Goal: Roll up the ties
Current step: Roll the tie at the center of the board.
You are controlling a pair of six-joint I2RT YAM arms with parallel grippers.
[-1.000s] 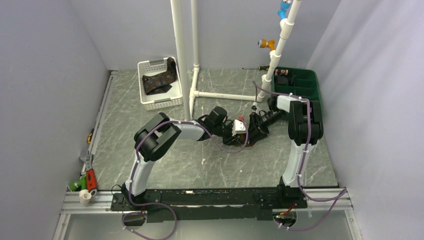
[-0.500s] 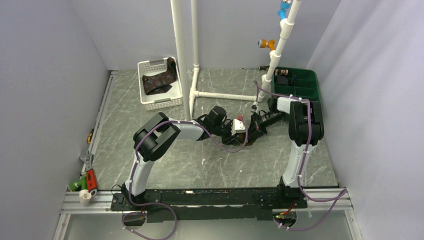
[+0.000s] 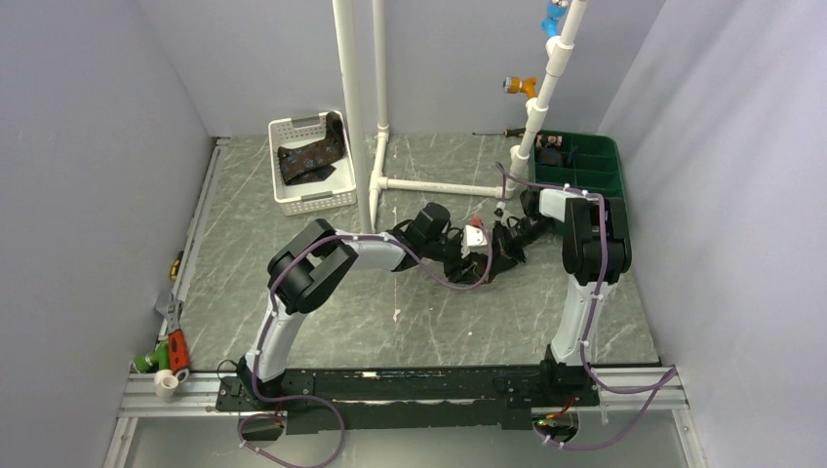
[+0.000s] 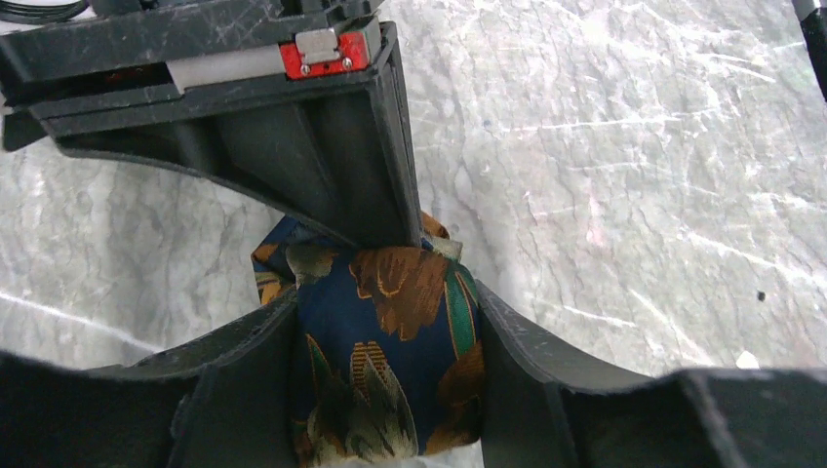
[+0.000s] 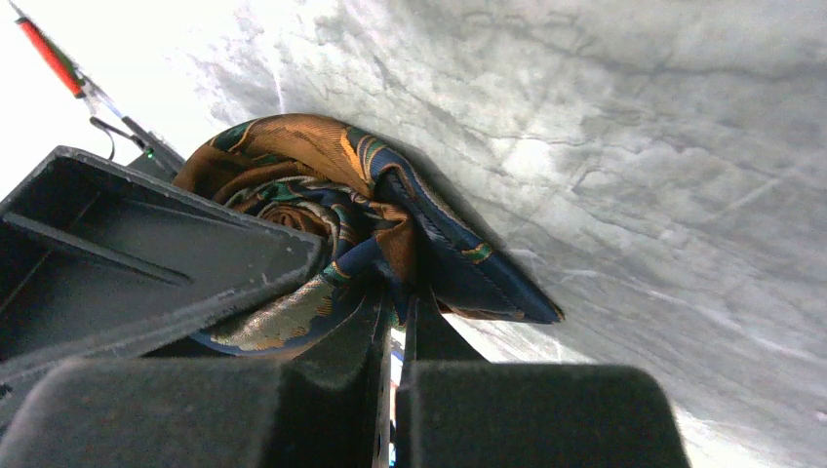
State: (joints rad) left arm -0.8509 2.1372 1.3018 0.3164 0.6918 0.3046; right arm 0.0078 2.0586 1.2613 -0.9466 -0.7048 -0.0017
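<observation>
Grey marbled surface [image 3: 322, 292] just in front of the white pipe frame [image 3: 429, 185] carries a rolled tie [image 4: 385, 361], patterned in brown, navy and teal. Right jaws are pinched together on a fold of it. Left jaws flank the roll, touching cloth; whether they press it cannot be told.

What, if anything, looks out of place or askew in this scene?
The rolled tie looks lopsided: a pointed fold juts out sideways. A second tie lies crumpled in the white basket, one end poking over its far rim.
</observation>
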